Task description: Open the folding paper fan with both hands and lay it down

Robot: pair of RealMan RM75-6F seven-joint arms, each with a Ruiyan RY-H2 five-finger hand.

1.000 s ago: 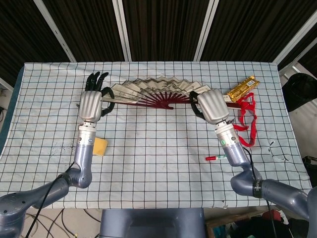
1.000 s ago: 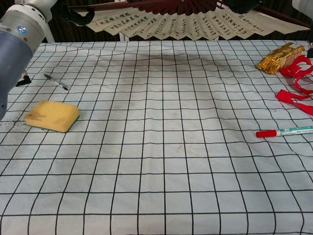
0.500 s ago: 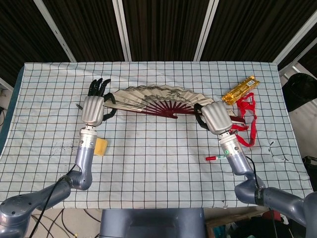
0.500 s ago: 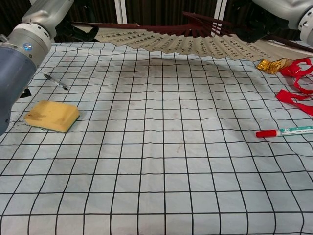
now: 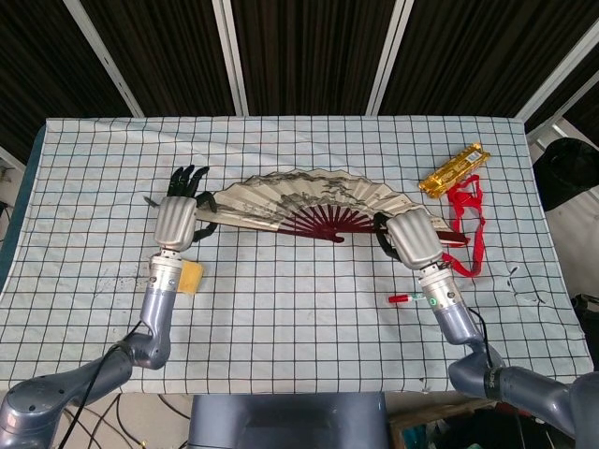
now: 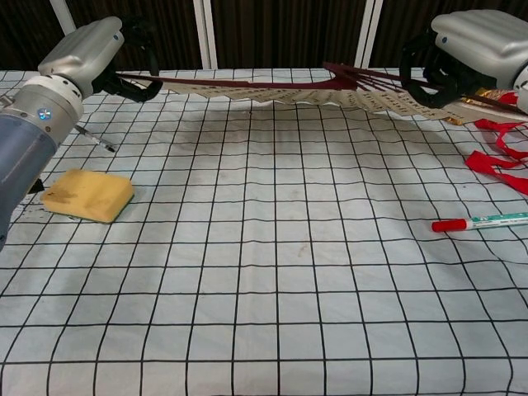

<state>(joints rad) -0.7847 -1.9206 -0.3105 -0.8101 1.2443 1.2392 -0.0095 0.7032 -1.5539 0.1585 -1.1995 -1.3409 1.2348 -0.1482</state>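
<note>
Above the far half of the bench (image 5: pixel 309 309) the fan (image 5: pixel 299 196) hangs fully spread, left hand (image 5: pixel 176 217) clasping one end rib, right hand (image 5: pixel 414 239) the other. Both should sink level and together until the leaf meets the gridded cloth, and only then should the fingers let go. Its pleated, printed paper on thin dark-red ribs looks light, creasing easily under uneven pull.

1. The open paper fan (image 6: pixel 330 95) spans the far side, nearly edge-on above the desk (image 6: pixel 272 272).
2. The left hand (image 6: pixel 87 51) grips one end; the right hand (image 6: pixel 474 41) grips the other.
3. A yellow sponge (image 6: pixel 87 195) lies left; a red-capped marker (image 6: pixel 483 221) lies right.
</note>
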